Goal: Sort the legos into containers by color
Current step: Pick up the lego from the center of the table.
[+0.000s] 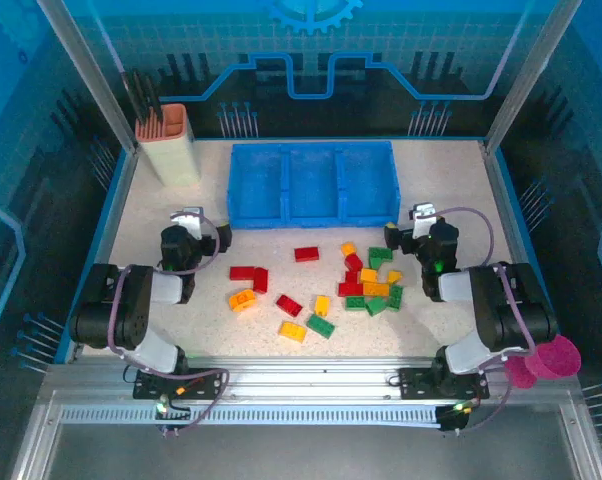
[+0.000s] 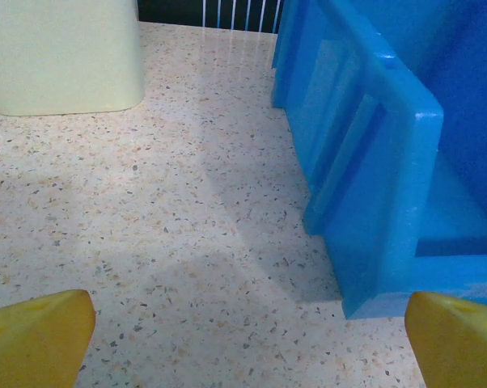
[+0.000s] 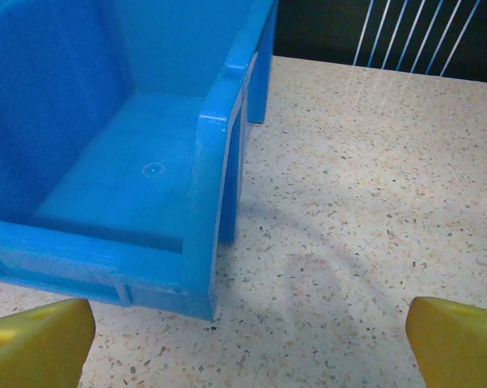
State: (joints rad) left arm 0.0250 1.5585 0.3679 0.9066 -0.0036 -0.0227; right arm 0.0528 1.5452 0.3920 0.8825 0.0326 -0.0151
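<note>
Speckled tabletop [image 1: 281, 245], blue containers [image 1: 284, 186] behind scattered red, yellow, green legos [image 1: 366, 288]

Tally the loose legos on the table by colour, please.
Red legos: 7
Yellow-orange legos: 7
Green legos: 6
Total: 20
The counts are approximate, because several legos on the right lie packed together.

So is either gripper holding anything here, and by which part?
Nothing is held. The left gripper and right gripper are open and empty; the legos lie on the table.
</note>
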